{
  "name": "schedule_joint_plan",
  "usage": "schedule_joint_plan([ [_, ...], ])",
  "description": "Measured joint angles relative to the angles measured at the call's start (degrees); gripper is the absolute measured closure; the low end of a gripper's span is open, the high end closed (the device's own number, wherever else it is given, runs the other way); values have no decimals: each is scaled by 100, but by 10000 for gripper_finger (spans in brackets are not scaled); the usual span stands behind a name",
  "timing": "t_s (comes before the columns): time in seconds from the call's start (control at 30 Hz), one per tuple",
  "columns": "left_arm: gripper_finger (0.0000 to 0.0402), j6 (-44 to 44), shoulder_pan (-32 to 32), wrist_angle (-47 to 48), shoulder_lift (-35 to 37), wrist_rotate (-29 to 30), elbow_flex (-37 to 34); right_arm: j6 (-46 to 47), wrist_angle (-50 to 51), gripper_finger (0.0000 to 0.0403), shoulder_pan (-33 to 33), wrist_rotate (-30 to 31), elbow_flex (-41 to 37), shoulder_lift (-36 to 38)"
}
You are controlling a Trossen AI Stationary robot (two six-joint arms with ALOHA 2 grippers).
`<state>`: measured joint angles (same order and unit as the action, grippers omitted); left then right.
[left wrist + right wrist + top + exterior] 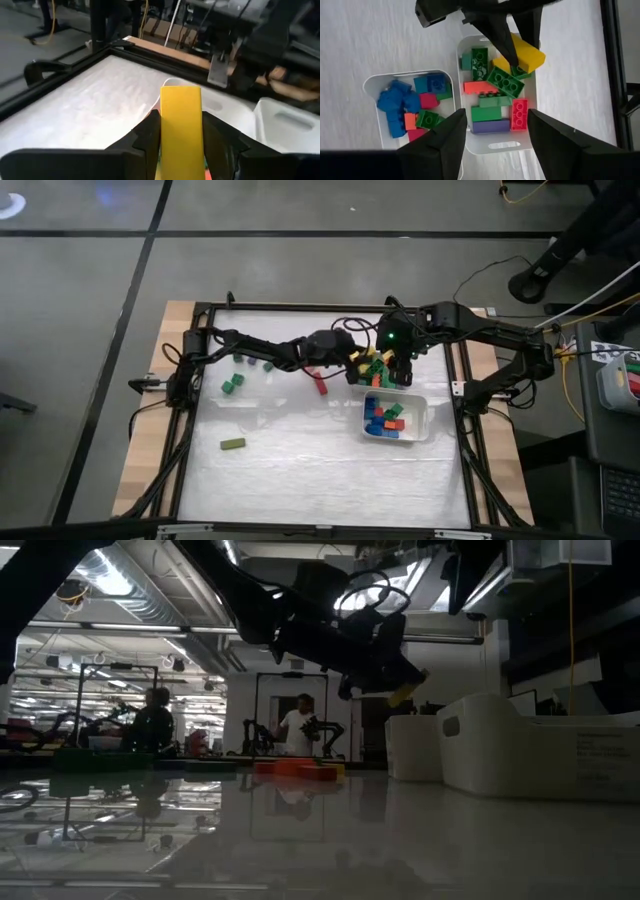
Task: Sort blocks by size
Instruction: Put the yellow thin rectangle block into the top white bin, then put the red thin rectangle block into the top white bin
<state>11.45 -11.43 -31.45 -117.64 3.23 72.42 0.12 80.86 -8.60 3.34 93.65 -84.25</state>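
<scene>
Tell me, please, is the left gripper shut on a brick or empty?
Shut on one: the left gripper clamps a long yellow brick between its fingers, above the tray of long bricks.

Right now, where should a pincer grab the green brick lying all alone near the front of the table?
Grab the green brick across its two long sides, coming straight down from above. It lies flat with bare table around it, so nothing blocks the fingers, and its narrow width probably fits between them best.

The yellow bar [180, 131] ran off the picture's edge below the left gripper's fingers [148, 137], hiding its lower end. Under the right gripper [400, 370], the tray of long blocks [372, 367] was mostly covered.
</scene>
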Motion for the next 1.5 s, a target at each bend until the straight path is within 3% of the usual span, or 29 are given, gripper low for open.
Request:
schedule_joint_plan([
  [0.2, 251, -440, 91, 93, 0, -4, 0, -2, -119, 191, 0, 1, 0, 0],
  [0.43, 188, -32, 88, 233, 110, -41, 0, 38, -505, 191, 0, -1, 0, 0],
  [0.53, 184, 370, 88, 986, 453, -407, 2, 462, -963, 191, 0, -82, -65, -10],
  [0.6, 183, 427, 40, 1981, 760, -671, 2, 743, -1340, 191, 0, -167, -220, -20],
  [0.7, 183, 130, 12, 3381, 1254, -713, 0, 1114, -2024, 191, 0, -196, -582, -26],
  [0.8, 183, -12, 29, 4108, 1762, -652, -122, 1532, -2789, 191, 0, -194, -1083, -29],
  [1.03, 183, 19, 147, 4182, 3282, 21, -1356, 2512, -4599, 191, 0, -143, -2268, -31],
  [1.23, 183, 433, 242, 4081, 4525, 358, -2575, 2557, -6350, 191, 123, 354, -3086, -62],
  [1.37, 183, 657, 294, 3964, 5081, 438, -3184, 2483, -7127, 191, 419, 845, -3188, -322],
  [1.5, 183, 874, 294, 3919, 5533, 467, -3556, 2366, -7265, 191, 666, 1103, -3045, -764],
])
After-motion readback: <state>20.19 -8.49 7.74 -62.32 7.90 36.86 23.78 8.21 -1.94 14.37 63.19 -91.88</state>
